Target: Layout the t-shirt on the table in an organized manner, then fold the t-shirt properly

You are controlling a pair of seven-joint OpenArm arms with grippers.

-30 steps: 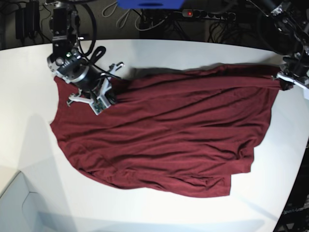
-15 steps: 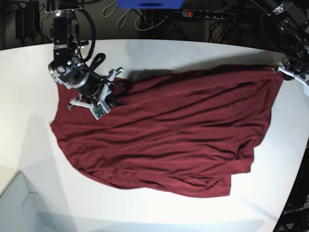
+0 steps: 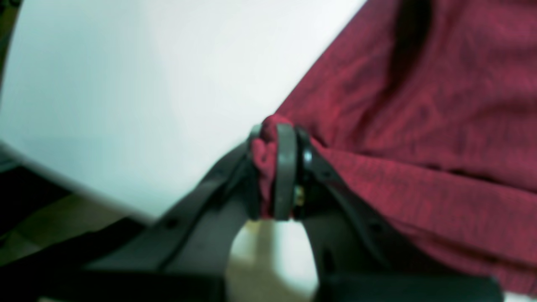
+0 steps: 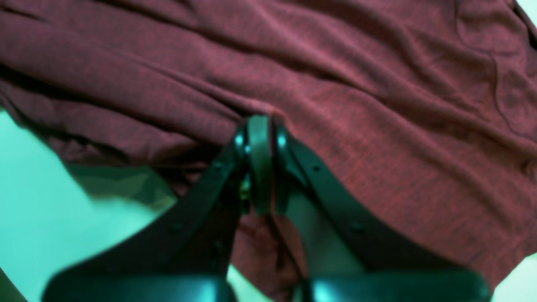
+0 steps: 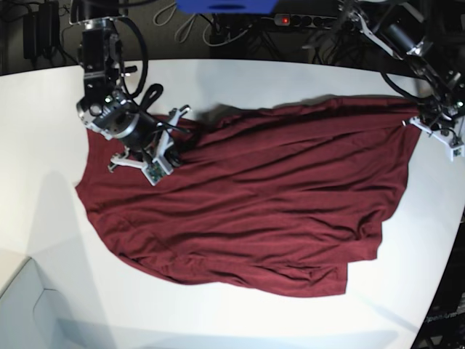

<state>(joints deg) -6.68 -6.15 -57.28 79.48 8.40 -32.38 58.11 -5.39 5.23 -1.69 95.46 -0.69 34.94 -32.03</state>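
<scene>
The dark maroon t-shirt (image 5: 254,196) lies spread and wrinkled across the white table (image 5: 43,240). My right gripper (image 5: 178,142) is at the shirt's upper left edge. In the right wrist view it (image 4: 259,126) is shut on a fold of the shirt (image 4: 377,84). My left gripper (image 5: 420,116) is at the shirt's upper right corner, near the table's right edge. In the left wrist view it (image 3: 277,138) is shut on a bunched bit of the shirt (image 3: 419,105), with bare table (image 3: 147,84) to its left.
A power strip with a red light (image 5: 312,22), cables and a blue object (image 5: 225,6) lie behind the table's far edge. The table's curved edge (image 5: 447,240) runs down the right side. A pale grey box corner (image 5: 29,313) sits at the bottom left.
My right gripper has shifted slightly right with the fabric, bunching the shirt's upper left edge inward. My left gripper came down, still holding the corner.
</scene>
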